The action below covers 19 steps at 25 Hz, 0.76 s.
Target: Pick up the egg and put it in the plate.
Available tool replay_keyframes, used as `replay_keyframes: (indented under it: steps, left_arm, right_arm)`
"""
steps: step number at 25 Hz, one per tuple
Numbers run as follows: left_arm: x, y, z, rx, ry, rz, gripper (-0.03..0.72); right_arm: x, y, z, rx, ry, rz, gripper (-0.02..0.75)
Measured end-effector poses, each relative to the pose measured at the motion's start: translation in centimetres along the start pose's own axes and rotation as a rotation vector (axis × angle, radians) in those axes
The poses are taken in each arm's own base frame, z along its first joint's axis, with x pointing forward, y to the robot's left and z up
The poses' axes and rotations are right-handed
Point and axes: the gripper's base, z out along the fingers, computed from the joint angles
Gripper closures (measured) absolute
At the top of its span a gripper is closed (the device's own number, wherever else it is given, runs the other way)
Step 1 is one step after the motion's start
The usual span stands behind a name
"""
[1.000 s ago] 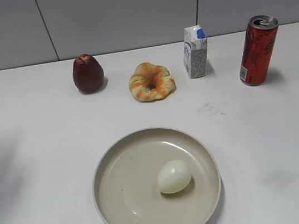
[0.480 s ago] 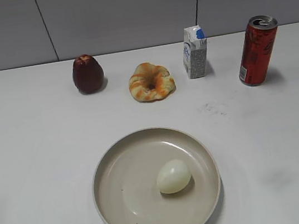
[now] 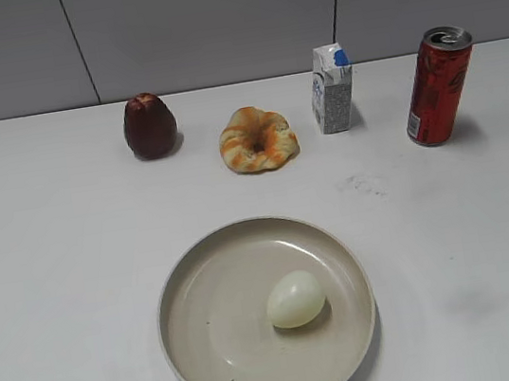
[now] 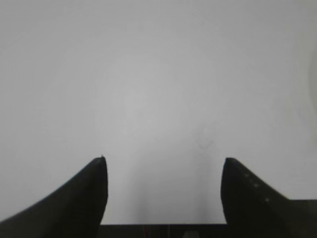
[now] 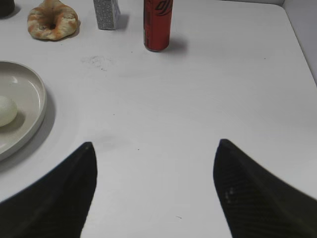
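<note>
The pale cream egg (image 3: pixel 296 299) lies inside the beige plate (image 3: pixel 202 285) at the front middle of the white table. The right wrist view shows the egg (image 5: pixel 6 110) in the plate (image 5: pixel 34 94) at its left edge. Neither gripper shows in the exterior view. My left gripper (image 4: pixel 163 161) is open and empty over bare white table. My right gripper (image 5: pixel 154 144) is open and empty over the table, to the right of the plate.
A dark red apple (image 3: pixel 149 125), a bread ring (image 3: pixel 257 138), a small milk carton (image 3: pixel 331 89) and a red can (image 3: pixel 438 86) stand in a row at the back. The table's right edge (image 5: pixel 297 44) shows in the right wrist view.
A dark bit of the left arm at the exterior view's left edge one second ago has gone out of view. The egg and plate have not moved.
</note>
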Motion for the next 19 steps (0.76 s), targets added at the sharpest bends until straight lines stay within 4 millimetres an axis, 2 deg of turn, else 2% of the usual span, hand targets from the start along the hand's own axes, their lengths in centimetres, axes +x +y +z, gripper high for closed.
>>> replay_keyframes:
  steps: [12, 15, 19]
  left_arm:
    - [4.3, -1.4, -5.3, -0.049, -0.425, 0.072, 0.167]
    - [5.1, -1.6, -5.7, -0.056, -0.480, 0.081, 0.167]
    - [5.2, -1.6, -5.8, -0.056, -0.486, 0.082, 0.176]
  right_arm:
    - [0.0, 0.0, 0.0, 0.000, 0.000, 0.000, 0.183]
    - [0.0, 0.0, 0.0, 0.000, 0.000, 0.000, 0.183]
    - [0.0, 0.0, 0.0, 0.000, 0.000, 0.000, 0.183]
